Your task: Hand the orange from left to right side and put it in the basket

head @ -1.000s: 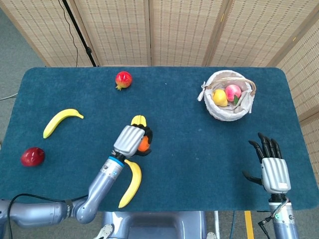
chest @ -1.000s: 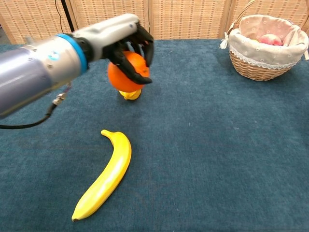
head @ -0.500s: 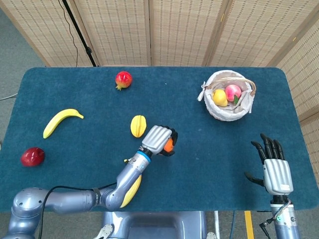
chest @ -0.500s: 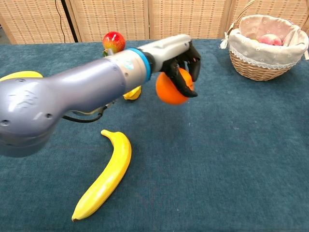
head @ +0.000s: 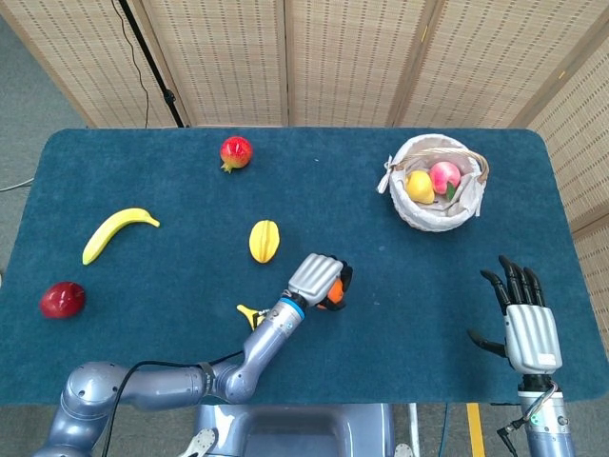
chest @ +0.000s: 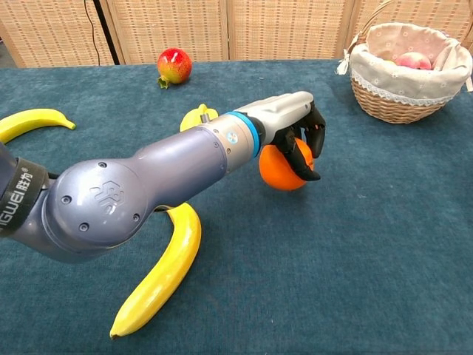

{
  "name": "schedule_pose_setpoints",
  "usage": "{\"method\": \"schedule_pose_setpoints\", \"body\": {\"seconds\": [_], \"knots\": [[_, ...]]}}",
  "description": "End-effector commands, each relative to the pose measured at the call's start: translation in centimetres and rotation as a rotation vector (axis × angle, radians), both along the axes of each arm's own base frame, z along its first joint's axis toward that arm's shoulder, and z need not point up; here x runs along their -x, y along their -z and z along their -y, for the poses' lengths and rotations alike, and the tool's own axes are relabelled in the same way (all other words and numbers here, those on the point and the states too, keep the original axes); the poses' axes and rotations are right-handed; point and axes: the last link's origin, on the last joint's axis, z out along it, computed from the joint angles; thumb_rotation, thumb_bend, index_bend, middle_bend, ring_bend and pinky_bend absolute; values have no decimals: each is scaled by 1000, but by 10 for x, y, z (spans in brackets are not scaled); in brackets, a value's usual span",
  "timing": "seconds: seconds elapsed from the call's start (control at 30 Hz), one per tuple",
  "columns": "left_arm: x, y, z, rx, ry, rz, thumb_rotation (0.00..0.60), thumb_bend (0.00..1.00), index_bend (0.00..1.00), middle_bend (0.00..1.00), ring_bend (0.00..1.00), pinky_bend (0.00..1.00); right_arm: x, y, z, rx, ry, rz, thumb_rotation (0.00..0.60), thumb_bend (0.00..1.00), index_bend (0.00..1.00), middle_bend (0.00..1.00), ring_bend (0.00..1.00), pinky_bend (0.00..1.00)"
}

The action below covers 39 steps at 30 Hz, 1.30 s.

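Half the work we judge done; our left hand (chest: 295, 137) grasps the orange (chest: 282, 168) near table (head: 400, 286) centre; right hand (head: 526, 328) waits, fingers spread, empty; handover and basket (head: 433, 211) remain.

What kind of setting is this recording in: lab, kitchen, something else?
Probably a lab or demo space, not a kitchen: a table covered in blue cloth, woven folding screens closing it off behind, and fruit laid out as props around a basket, with the left robot hand holding an orange.
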Motion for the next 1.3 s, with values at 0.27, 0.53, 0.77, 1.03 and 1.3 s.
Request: {"method": "schedule_pose_setpoints", "body": {"seconds": [0.27,0.53,0.77,1.03,1.3], "knots": [[2,-9,1,10,36,7,600,141,247,107,91,200,-1,1,0,-4,-2,-2,600,0,172,29,0,0],[6,-22,-1,9,54,-12,600,110,192,36,14,92,-1,3,0,-9,-4,-4,600,0,172,29,0,0],[9,-48,-1,-34,68,-7,600,109,168,36,14,92,1,2,1,-4,6,-7,600,0,172,29,0,0],[41,-130,21,-234,49,-64,600,109,152,36,14,92,8,5,7,-9,29,-8,600,0,167,29,0,0],[109,-200,60,-337,-81,-137,600,108,152,36,14,92,9,14,12,-28,25,-18,600,0,167,29,0,0]]}}
